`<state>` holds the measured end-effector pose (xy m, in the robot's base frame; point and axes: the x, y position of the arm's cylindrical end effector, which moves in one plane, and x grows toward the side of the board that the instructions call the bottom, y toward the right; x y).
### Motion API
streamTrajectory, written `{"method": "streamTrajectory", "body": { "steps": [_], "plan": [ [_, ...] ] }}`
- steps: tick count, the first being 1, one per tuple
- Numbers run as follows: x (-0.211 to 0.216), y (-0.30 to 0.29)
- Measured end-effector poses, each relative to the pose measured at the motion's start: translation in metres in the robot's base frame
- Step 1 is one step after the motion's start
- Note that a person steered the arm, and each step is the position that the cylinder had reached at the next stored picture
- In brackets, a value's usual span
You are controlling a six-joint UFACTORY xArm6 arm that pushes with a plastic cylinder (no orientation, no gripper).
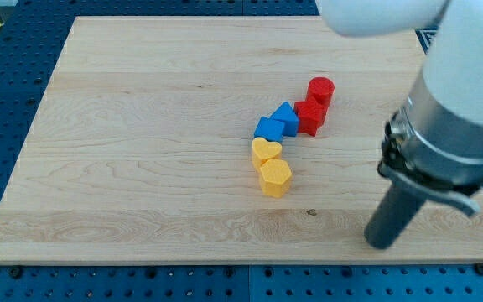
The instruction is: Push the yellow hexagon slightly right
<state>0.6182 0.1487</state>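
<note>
The yellow hexagon [275, 178] lies on the wooden board [141, 151], a little right of the middle and toward the view's bottom. A yellow heart [266, 152] touches its upper left side. My tip [381, 243] rests on the board to the right of and below the hexagon, well apart from it. The rod rises to the large white and grey arm at the view's right.
Two blue blocks [277, 123] sit together just above the yellow heart. A red block [309, 117] and a red cylinder [320, 90] stand up and right of them. The board's bottom edge runs near my tip. Blue table surface surrounds the board.
</note>
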Motion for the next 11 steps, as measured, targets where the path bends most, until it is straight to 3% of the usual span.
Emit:
{"method": "streamTrajectory", "body": {
  "steps": [2, 3, 4, 5, 7, 11],
  "plan": [
    [0.001, -0.003],
    [-0.006, -0.081],
    [-0.041, -0.172],
    [-0.077, -0.214],
    [-0.087, -0.131],
    [-0.077, -0.029]
  ]
}}
